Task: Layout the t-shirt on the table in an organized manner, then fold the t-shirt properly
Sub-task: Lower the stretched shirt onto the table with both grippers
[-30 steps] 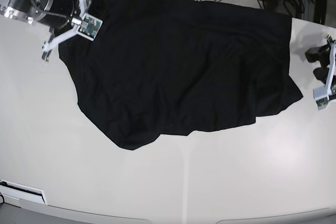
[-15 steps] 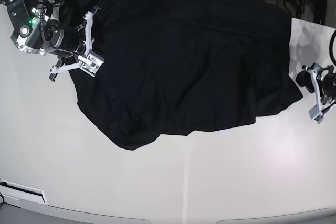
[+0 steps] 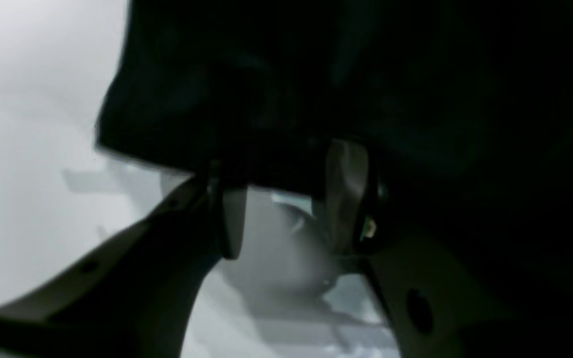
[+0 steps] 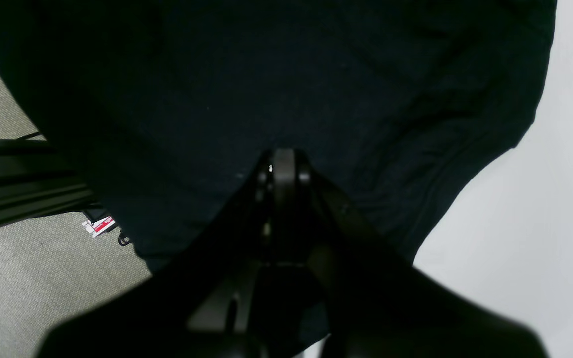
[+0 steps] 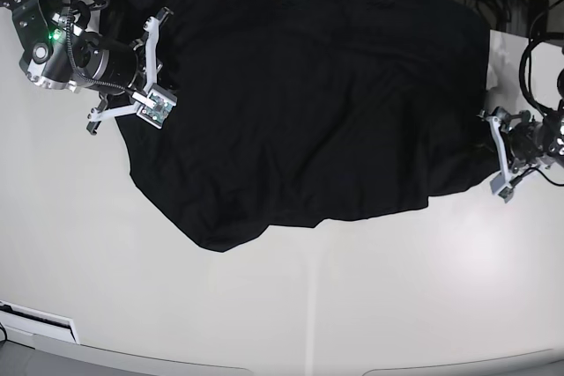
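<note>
Standing by the large glossy white table (image 5: 308, 305), I watched the plain black soft t-shirt (image 5: 308, 103) lie spread over its far half, front down or up I could not tell, with its far edge hanging off toward the floor.

The biggest change was on the robot's left. A second before, the left gripper (image 5: 493, 154) had been out on bare table, clear of the cloth. Now it had come in to the shirt's near corner on that side, and its wrist view showed the jaws apart and narrower than before, one on either side of the hem, with white table showing in the gap. It had not clamped anything yet.

On the other side, the right gripper (image 4: 282, 164) had swung down from the far corner, and the cloth there lay much as before. Its fingers were pressed fully together with the tips above the black fabric. I judged it was not pinching the shirt, as no creases ran from the tips.

So the shirt was still being laid out, not folded. With no corner held yet, the left side looked about to grasp the one near it, presumably to pull the wrinkled near hem flat.
</note>
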Controlling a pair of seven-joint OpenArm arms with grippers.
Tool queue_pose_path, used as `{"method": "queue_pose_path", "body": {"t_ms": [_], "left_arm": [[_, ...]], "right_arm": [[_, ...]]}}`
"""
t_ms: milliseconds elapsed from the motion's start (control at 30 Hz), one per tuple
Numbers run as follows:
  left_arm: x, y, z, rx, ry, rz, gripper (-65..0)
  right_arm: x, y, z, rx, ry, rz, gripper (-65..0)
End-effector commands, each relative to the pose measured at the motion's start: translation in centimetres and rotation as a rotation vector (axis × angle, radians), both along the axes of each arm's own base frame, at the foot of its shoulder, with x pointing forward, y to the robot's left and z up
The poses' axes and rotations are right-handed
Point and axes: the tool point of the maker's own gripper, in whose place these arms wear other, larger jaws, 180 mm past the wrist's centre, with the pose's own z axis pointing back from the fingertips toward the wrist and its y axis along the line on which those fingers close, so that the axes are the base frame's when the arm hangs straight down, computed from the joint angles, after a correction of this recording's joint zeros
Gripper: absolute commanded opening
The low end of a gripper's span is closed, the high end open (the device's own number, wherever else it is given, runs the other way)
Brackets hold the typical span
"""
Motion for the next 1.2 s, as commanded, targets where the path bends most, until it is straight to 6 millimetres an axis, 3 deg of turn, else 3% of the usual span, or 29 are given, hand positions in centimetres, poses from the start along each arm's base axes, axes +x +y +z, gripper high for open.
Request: {"method": "queue_pose_path", "body": {"t_ms": [0,300,433,533,667,833,933,1033,1167], "left_arm": [[1.6,1.2,1.9,0.025,-0.05,0.003,-39.0],[3.7,1.6,3.5,0.036,-0.118,0.01,-39.0],[3.7,1.3,3.4,0.029,-0.12,0.008,-39.0],[3.7,1.3,3.4,0.03,-0.12,0.008,-39.0],[3.5,1.4,3.3,0.029,-0.106,0.013,-39.0],[3.2,1.4,3.1,0.027,-0.087,0.02,-39.0],[3.0,1.4,3.0,0.027,-0.083,0.019,-39.0],[2.8,1.2,2.8,0.022,-0.075,0.008,-39.0],[2.6,1.1,2.8,0.019,-0.07,-0.008,-39.0]], "right_arm": [[0.7,0.1,0.9,0.018,-0.033,0.006,-65.0],[1.2,0.3,1.3,0.042,-0.058,-0.015,-65.0],[1.8,1.7,2.4,0.118,-0.113,0.011,-65.0],[1.9,2.7,2.0,0.15,-0.104,-0.007,-65.0],[2.5,3.3,-1.1,0.171,-0.022,-0.053,-65.0],[3.8,0.3,-6.3,0.029,0.062,-0.18,-65.0],[3.3,-1.0,-8.3,-0.01,0.128,-0.212,-65.0],[2.5,-2.5,-9.5,-0.085,0.171,-0.223,-65.0],[2.7,-4.1,-9.5,-0.128,0.159,-0.243,-65.0]]}}
